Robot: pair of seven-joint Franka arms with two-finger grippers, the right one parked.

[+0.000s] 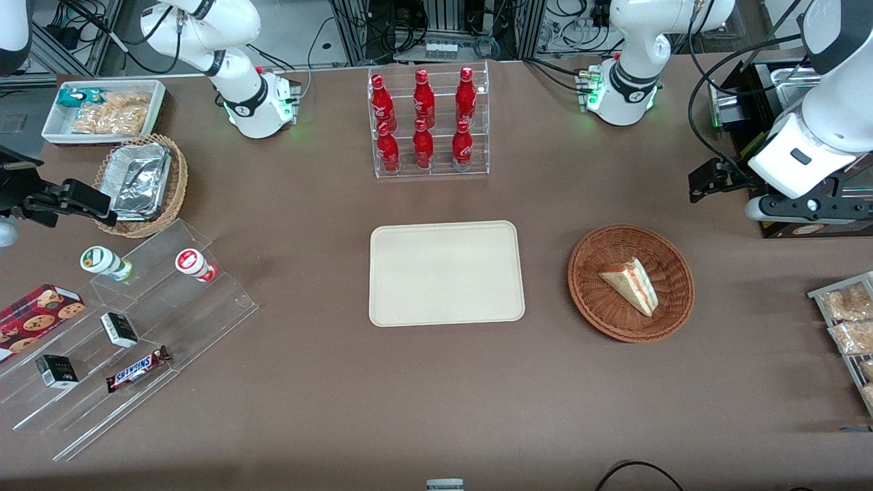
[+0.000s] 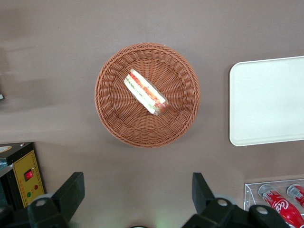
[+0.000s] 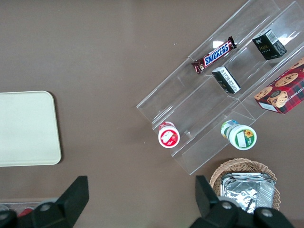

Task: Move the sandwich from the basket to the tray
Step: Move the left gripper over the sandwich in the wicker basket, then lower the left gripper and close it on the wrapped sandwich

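Observation:
The sandwich (image 1: 631,283), a pale bread wedge with a red and yellow filling stripe, lies in the round reddish-brown basket (image 1: 593,303). The beige tray (image 1: 447,273) sits beside the basket, toward the middle of the table, with nothing on it. My left gripper (image 1: 713,181) hangs well above the table, farther from the front camera than the basket and a little toward the working arm's end. In the left wrist view the gripper (image 2: 137,183) is open with nothing between its fingers. That view also shows the sandwich (image 2: 145,91), the basket (image 2: 111,121) and one end of the tray (image 2: 266,99).
A clear rack of red bottles (image 1: 428,123) stands farther from the front camera than the tray. A black control box (image 2: 23,175) sits near my gripper. Snack packets (image 1: 849,320) lie at the working arm's end. Acrylic steps with snacks (image 1: 136,327), a foil-container basket (image 1: 140,184) and a white bin (image 1: 102,109) occupy the parked arm's end.

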